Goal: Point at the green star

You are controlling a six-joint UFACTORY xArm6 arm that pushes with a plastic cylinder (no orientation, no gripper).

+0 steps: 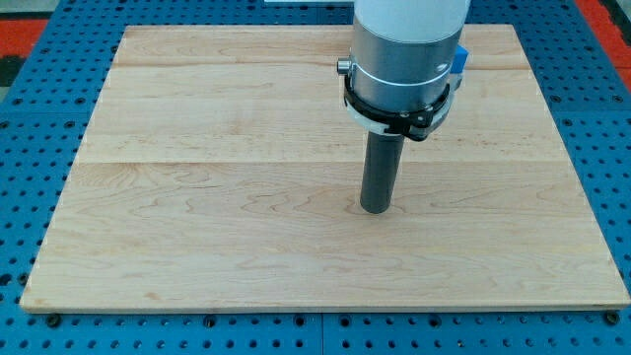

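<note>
Right now my tip [375,208] sits on the wooden counter [197,227], a bit right of centre and roughly midway btwn the top and bottom edges. Rod stands upright, dark, w/ the grey arm housing [404,59] above it covering part of the counter's top edge. No claw on this rig, just the rod, so no open/closed state to give. Green star: can't see it anywhere in view. Only block-like thing showing is a small blue bit [460,61] peeking out at the housing's right side, near the counter's top-right area; shape can't be made out since most of it is hidden. Tip is well apart from that blue bit, lower and to its left. Counter rests on a blue perforated base [39,118].
</note>
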